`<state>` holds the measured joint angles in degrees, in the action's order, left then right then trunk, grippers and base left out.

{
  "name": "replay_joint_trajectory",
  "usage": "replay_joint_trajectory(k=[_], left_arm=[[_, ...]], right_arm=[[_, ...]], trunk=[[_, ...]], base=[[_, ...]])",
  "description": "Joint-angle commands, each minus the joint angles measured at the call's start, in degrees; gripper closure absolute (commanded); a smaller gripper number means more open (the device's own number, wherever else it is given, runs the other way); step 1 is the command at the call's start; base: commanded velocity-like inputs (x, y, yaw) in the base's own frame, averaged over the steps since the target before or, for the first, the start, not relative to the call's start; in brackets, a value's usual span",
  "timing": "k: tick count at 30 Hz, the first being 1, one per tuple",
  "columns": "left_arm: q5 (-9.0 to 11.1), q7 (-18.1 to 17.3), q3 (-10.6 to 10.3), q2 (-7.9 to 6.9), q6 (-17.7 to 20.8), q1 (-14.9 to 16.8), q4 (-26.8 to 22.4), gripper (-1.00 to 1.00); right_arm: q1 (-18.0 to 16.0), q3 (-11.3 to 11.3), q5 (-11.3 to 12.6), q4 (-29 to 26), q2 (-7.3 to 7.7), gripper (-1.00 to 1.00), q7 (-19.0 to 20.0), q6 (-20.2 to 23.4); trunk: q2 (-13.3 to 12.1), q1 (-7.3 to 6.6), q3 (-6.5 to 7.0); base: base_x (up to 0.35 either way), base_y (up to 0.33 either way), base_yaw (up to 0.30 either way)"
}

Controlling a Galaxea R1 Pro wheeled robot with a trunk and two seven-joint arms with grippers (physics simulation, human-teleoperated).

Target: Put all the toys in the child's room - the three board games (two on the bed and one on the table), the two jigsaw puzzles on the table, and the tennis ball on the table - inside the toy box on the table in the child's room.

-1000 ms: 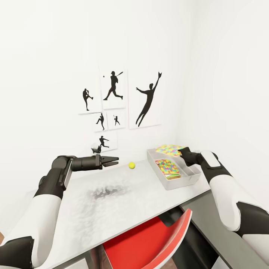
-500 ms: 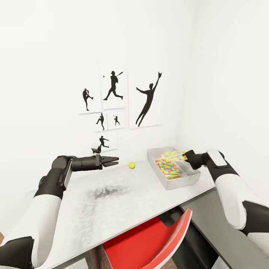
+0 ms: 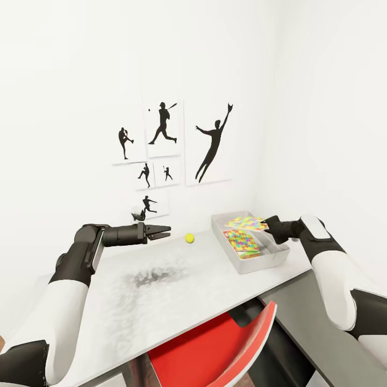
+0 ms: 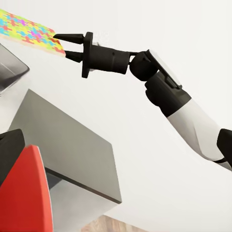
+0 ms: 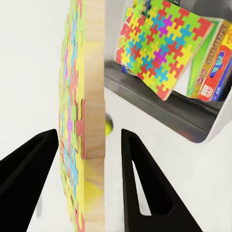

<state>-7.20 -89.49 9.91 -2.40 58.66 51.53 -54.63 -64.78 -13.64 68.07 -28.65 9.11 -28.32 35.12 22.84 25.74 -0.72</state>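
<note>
Pale grey mottled bench [image 3: 177, 290] along the white wall of the child's room, black baseball-player silhouettes [image 3: 214, 144] above. Light grey toy box [image 3: 232, 255] at the far right end of the bench, near the corner. Inside it: one jigsaw puzzle [image 3: 240, 239] lying tilted on top of two board games [image 5: 212, 67]; green-edged and blue box edges showing beneath the puzzle in the right wrist view.

Second jigsaw puzzle [image 3: 246, 222] held above the far part of the toy box, roughly level, not resting on the contents. Right claw [image 3: 267, 222] gripping its near edge; in the right wrist view, panel edge-on between the two fingers [image 5: 137, 183], pale wooden backing toward one finger, coloured face toward the other. Same grip seen from the left wrist camera: right claw [image 4: 65, 44] pinching the corner of the panel [image 4: 29, 30].

Tennis ball [image 3: 189, 237] on the bench, between the left claw and the toy box, apart from both.

Left claw [image 3: 165, 232] hovering above the bench, pointing toward the ball, empty, fingers wide open with a wide gap.

Red chair [image 3: 215, 349] tucked under the near edge of the bench. Lower dark grey cabinet top [image 3: 317, 328] joining at the right.
</note>
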Motion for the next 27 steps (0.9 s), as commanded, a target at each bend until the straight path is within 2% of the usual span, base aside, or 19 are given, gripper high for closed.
replay_joint_trajectory(k=[1, 18, 27], left_arm=[[-0.6, -0.5, 0.1, 0.04, 0.6, 0.0, 0.0, -1.00], [-0.6, -0.5, 0.0, 0.20, 0.6, 0.0, 0.0, -1.00], [-0.7, -0.5, 0.0, 0.37, 0.6, 0.0, 0.0, -1.00]], right_arm=[[0.0, -0.2, 0.6, -0.1, -0.03, 1.00, -0.6, 0.1], [0.0, -0.2, 0.5, -0.1, -0.09, 1.00, -0.6, -0.2], [0.0, -0.2, 0.4, -0.1, -0.13, 1.00, -0.6, -0.7]], trunk=[[0.1, 0.04, -0.08], [0.1, 0.04, -0.62], [0.1, 0.04, -0.70]], base=[[0.131, 0.000, 0.000], [0.024, -0.022, 0.060], [0.091, -0.034, 0.018]])
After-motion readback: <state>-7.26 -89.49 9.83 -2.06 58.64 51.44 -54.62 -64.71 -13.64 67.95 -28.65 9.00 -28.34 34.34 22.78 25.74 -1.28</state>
